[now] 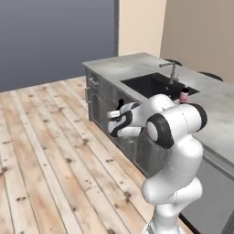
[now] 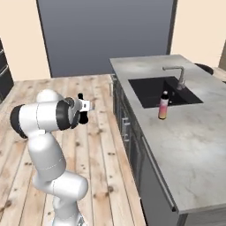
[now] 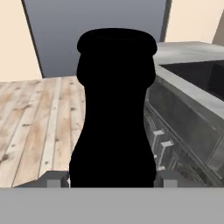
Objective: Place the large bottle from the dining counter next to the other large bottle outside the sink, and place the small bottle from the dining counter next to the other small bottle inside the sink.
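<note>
While the arm is folded low beside the cabinet fronts, well off the worktop, its gripper (image 2: pixel 84 106) is seen in the right base view held out over the wooden floor (image 2: pixel 97 145). From the hand view a tall black shape with a capped neck, the large bottle (image 3: pixel 114 109), is shown standing between the two finger tips (image 3: pixel 56 179), which are pressed against its sides; the claw is thus closed around it. Neither base view makes this bottle out clearly. In the right base view the other large bottle (image 2: pixel 163 106), with its pale orange-pink label, is found upright on the worktop (image 2: pixel 185 141) just outside the near edge of the sink (image 2: pixel 154 88), toward its cabinet-side corner. In the left base view that bottle (image 1: pixel 183 96) is half hidden behind the arm. The faucet (image 2: pixel 178 76) is mounted at the sink's far edge.
</note>
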Robot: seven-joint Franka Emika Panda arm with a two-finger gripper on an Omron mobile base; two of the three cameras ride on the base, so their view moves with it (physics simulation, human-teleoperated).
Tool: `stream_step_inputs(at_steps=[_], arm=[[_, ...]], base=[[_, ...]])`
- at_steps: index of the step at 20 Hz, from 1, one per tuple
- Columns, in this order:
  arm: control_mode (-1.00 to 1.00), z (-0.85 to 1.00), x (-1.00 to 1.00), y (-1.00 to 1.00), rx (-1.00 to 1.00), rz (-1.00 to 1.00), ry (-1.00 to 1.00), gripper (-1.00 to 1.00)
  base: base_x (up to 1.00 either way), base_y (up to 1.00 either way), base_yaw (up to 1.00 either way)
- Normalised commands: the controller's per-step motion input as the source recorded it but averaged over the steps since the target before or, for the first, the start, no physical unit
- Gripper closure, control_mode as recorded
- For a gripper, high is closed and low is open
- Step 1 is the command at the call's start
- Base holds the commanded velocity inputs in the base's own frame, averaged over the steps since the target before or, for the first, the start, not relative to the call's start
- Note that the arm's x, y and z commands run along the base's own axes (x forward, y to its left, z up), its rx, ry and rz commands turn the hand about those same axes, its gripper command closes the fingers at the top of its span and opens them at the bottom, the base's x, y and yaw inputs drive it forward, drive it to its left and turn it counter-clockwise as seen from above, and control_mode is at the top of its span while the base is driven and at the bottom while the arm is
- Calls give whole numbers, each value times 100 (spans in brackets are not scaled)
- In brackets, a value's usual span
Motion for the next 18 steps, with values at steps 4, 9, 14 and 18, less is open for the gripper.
stream_step_inputs(at_steps=[4,9,14,18], arm=[[100,0,0,0,0,0,0,100],[100,0,0,0,0,0,0,100],[100,0,0,0,0,0,0,100],[100,0,0,0,0,0,0,100]], base=[[36,17,-37],[42,29,-36],[40,40,-35],[33,45,-36]])
